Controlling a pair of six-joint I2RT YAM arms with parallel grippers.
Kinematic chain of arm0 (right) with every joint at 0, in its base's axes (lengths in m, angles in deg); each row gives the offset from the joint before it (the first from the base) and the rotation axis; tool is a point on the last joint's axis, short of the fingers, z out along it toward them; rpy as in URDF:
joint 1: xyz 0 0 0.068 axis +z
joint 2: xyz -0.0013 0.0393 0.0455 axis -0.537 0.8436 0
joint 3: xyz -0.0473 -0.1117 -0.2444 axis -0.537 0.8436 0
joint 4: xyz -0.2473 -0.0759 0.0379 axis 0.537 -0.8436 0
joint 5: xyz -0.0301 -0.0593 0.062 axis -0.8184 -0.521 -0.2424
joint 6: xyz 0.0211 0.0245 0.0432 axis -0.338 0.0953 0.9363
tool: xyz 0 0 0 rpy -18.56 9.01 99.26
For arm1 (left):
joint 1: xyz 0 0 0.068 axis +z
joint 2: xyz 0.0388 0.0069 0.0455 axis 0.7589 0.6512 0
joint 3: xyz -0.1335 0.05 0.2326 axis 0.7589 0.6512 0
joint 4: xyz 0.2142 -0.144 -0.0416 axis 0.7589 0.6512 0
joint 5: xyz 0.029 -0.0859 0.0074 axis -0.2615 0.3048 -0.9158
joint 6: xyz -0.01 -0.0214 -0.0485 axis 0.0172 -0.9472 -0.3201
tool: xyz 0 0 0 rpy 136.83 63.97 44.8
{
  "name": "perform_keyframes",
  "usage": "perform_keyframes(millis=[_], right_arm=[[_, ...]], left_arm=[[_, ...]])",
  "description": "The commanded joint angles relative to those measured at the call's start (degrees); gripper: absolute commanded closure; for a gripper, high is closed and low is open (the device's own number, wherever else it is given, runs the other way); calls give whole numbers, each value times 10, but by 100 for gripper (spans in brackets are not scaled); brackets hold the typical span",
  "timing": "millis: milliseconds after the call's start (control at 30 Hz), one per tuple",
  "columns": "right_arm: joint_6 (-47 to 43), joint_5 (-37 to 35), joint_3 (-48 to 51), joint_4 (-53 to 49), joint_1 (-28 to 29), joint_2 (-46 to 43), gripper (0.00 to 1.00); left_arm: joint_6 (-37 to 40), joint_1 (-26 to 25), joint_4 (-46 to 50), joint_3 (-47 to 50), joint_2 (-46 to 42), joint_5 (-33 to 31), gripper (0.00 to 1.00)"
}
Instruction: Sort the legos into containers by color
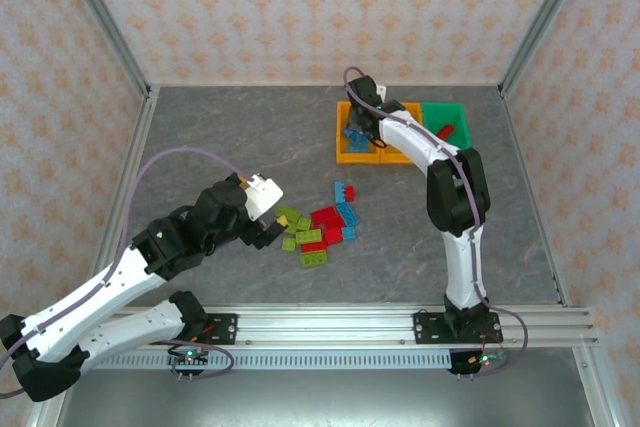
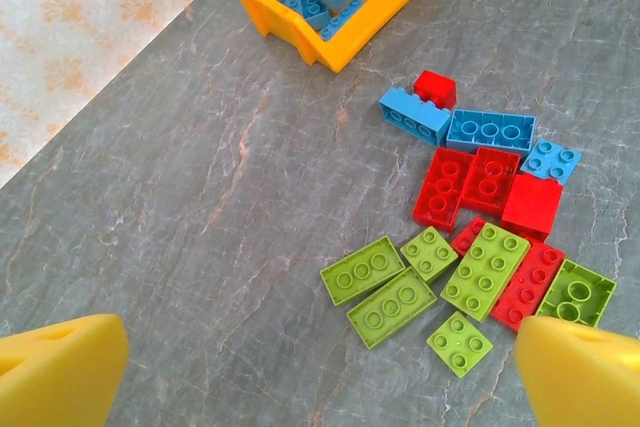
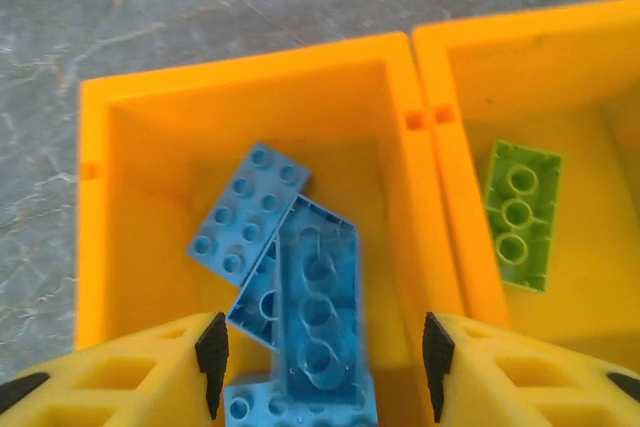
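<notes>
My right gripper (image 3: pixel 320 362) hangs open over the left orange container (image 3: pixel 100 197). A blurred blue lego (image 3: pixel 320 297) is falling from between its pads, touching neither, above other blue legos (image 3: pixel 245 207). In the middle orange container (image 3: pixel 600 277) rests a lime green lego (image 3: pixel 520 212). From the top view the right gripper (image 1: pixel 357 130) is above the containers (image 1: pixel 345 154). My left gripper (image 2: pixel 320 387) is open above the table, just short of the loose pile: lime green legos (image 2: pixel 390 307), red legos (image 2: pixel 470 182) and blue legos (image 2: pixel 490 130). The left gripper (image 1: pixel 275 234) sits at the pile's left side.
The green container (image 1: pixel 450 112) at the row's right end holds a red lego (image 1: pixel 445 131). Metal frame posts and patterned walls enclose the grey table (image 1: pixel 220 147). Open table surface lies left of the pile (image 2: pixel 200 227) and between pile and containers.
</notes>
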Motion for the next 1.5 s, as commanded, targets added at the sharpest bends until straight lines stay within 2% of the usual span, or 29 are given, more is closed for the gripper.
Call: perform_keyframes(millis=[0, 167, 333, 433, 633, 800, 933, 1233, 1367, 1467], right_arm=[[4, 31, -5, -48, 4, -51, 42], [26, 96, 124, -20, 11, -177, 42], [57, 159, 325, 56, 36, -322, 42], [77, 199, 416, 106, 45, -362, 42], [101, 279, 481, 183, 42, -328, 43], [114, 314, 474, 227, 36, -263, 43], [115, 287, 455, 220, 33, -216, 46], [134, 290, 468, 230, 32, -167, 50], [133, 263, 469, 215, 32, -167, 60], [127, 232, 462, 192, 32, -182, 56]], left_arm=[[7, 4, -14, 8, -5, -15, 0], [5, 3, -11, 5, -3, -10, 0], [7, 5, -10, 4, -5, 0, 0], [7, 5, -10, 3, -2, 3, 0], [5, 5, -9, 2, 6, 8, 0], [5, 5, -10, 3, 5, -2, 0], [5, 5, -10, 3, 8, -5, 0], [4, 5, -3, -2, 19, -22, 0], [4, 5, -4, -1, 19, -21, 0], [4, 5, -3, -1, 18, -22, 0]])
